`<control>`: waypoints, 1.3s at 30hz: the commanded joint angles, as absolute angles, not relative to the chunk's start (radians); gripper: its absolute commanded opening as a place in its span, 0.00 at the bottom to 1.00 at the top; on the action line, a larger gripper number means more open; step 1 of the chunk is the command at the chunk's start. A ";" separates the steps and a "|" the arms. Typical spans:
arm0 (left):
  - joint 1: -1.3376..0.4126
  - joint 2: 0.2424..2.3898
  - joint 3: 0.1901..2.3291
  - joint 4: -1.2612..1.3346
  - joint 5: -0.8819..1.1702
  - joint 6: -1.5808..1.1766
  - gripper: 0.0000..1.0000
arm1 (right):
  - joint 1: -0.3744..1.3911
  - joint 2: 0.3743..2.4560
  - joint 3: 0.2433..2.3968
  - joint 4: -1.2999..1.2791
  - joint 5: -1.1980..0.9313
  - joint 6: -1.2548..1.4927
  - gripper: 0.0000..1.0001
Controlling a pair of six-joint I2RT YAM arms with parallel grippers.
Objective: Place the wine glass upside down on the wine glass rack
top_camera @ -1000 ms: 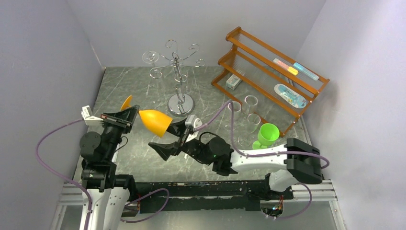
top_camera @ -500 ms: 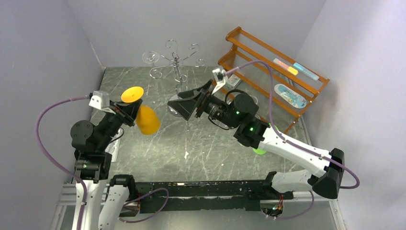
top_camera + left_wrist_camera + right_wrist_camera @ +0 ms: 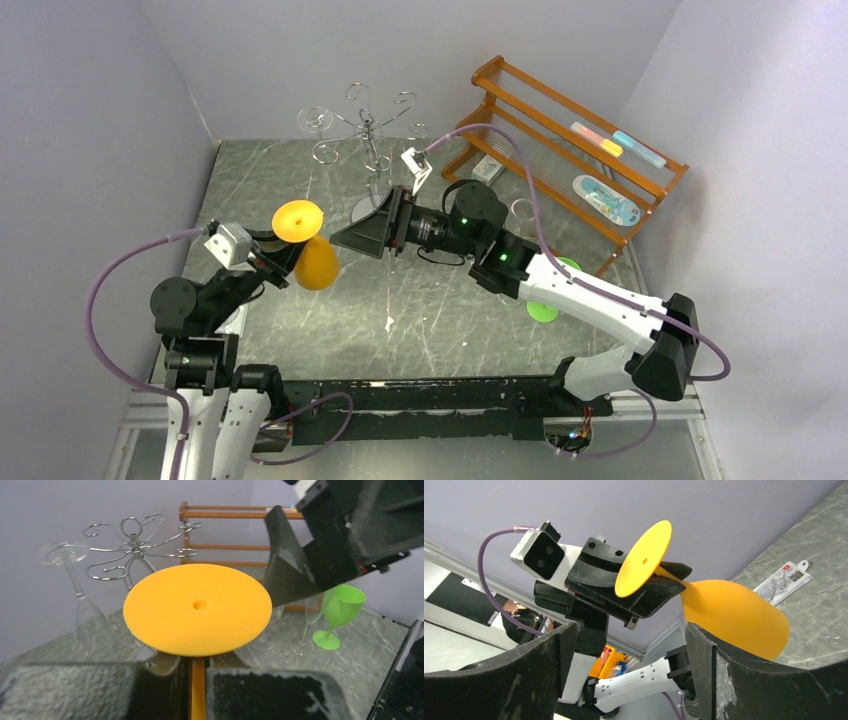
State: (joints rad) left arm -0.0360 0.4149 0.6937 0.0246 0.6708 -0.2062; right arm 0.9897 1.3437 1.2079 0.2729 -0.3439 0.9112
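One inverted wine glass (image 3: 316,262), stem clamped in left gripper (image 3: 292,248); wine glass rack (image 3: 365,125) ahead, slightly left; right gripper (image 3: 350,238) spread, empty.

My desk, and what stands on it

The desk (image 3: 320,330) is a grey, white-veined marble-look slab between pale walls. At its far middle the chrome wine glass rack (image 3: 370,140) stands on its round mirrored base, which is partly hidden from above. On the far right an orange-brown wooden shelf (image 3: 550,174) sits at an angle. In front of that shelf a green goblet (image 3: 342,607) stands upright, with an upright clear stemmed glass (image 3: 305,632) just beside it. A flat white packet (image 3: 785,581) with a hang tab lies on the left side, and a small white speck (image 3: 388,322) lies near the middle.
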 commanded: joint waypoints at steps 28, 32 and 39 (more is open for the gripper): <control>-0.034 0.308 0.627 0.062 0.831 -0.118 0.35 | 0.980 1.472 1.307 0.222 -0.410 1.048 0.00; -0.034 0.288 0.632 0.021 0.785 -0.117 0.65 | 0.958 1.423 1.276 0.207 -0.352 1.054 0.00; -0.034 0.295 0.617 0.018 0.781 -0.143 0.76 | 0.896 1.343 1.227 0.118 -0.277 1.068 0.00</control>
State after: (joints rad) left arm -0.0353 0.2935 0.6197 0.0265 0.7963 -0.1349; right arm 0.9321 1.4055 1.2579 0.1749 -0.3332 1.0573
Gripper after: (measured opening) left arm 0.747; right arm 0.019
